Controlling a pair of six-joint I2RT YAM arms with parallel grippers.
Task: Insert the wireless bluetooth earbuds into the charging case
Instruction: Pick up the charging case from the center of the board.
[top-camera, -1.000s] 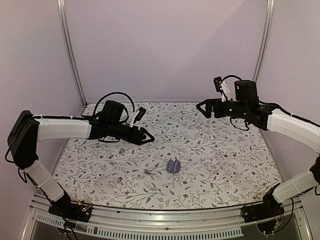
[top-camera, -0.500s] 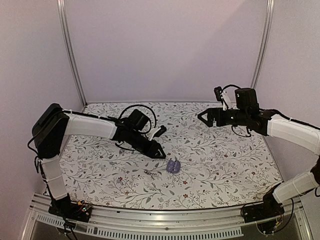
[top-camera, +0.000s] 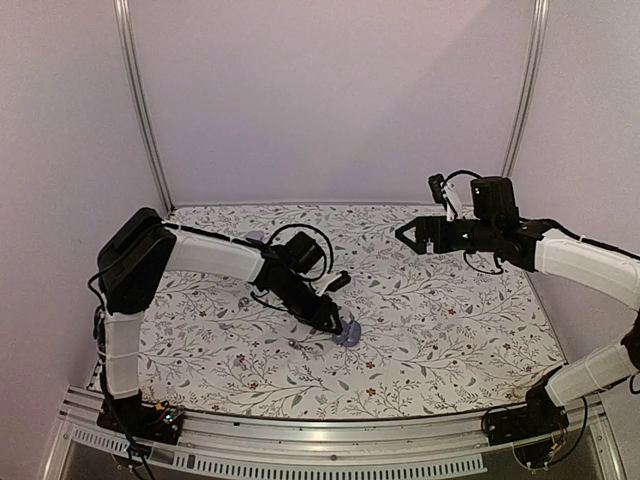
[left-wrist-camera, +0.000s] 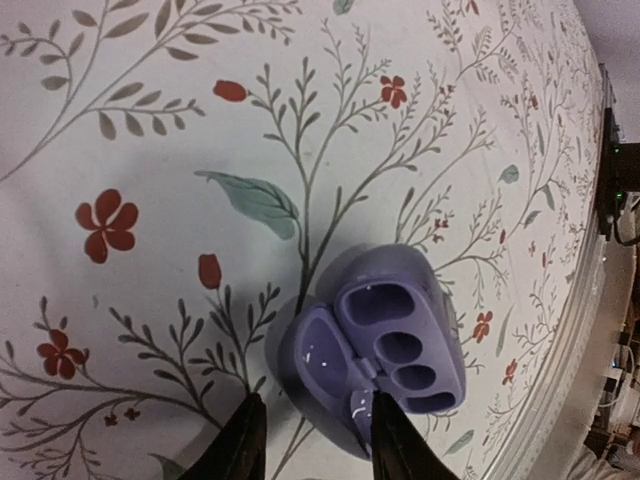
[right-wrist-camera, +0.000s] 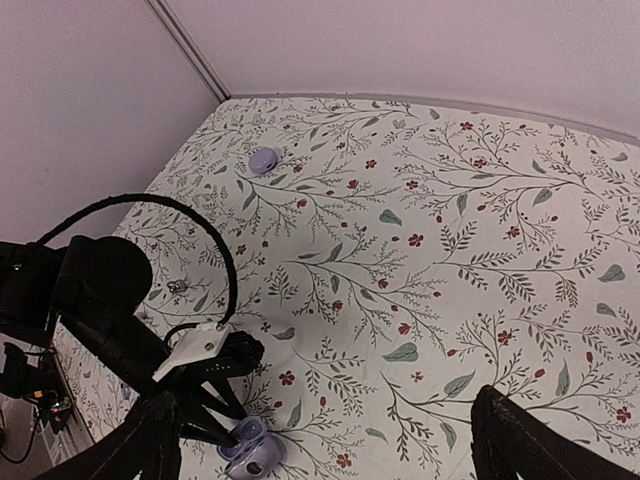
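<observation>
**Straddling the open case: left fingers narrow, right fingers wide**

Top view: the left arm (top-camera: 215, 257) reaches from the near left corner of the table (top-camera: 470, 330) to the case (top-camera: 350, 339). The case lies open on the flowered cloth (top-camera: 430, 300), a little toward the near edge from the table's middle. The left gripper (top-camera: 338, 325) points down at the case's left side, but its finger gap is too small to judge here. One earbud (top-camera: 293, 343) lies just left of the case. The second earbud (top-camera: 243, 300) lies further left, on the near side of the arm and well apart from the case. The right gripper (top-camera: 403, 236) hangs in the air over the far right part of the table, spread wide and holding nothing.

Left wrist view: the case (left-wrist-camera: 400, 335) shows both round halves facing up, joined at the hinge. The half on the right of this view has dark hollows; the other is a smooth shell. The fingers (left-wrist-camera: 243, 445) stand at a narrow gap with the hinge end of the case between them. One finger overlaps the case's rim, and I cannot tell whether it touches. The other finger stands just beside the shell, apart from it. The case is not clamped.

Right wrist view: the wide fingers (right-wrist-camera: 520, 440) sit in the bottom corners with cloth, the case and the left gripper's tip in view between them. The case (right-wrist-camera: 250, 452) lies under the left arm's tip at the lower left. One earbud (right-wrist-camera: 177, 286) sits on the cloth beside the arm's black cable (right-wrist-camera: 215, 230). A lavender rounded thing (right-wrist-camera: 263, 160) lies near the far left corner.
</observation>
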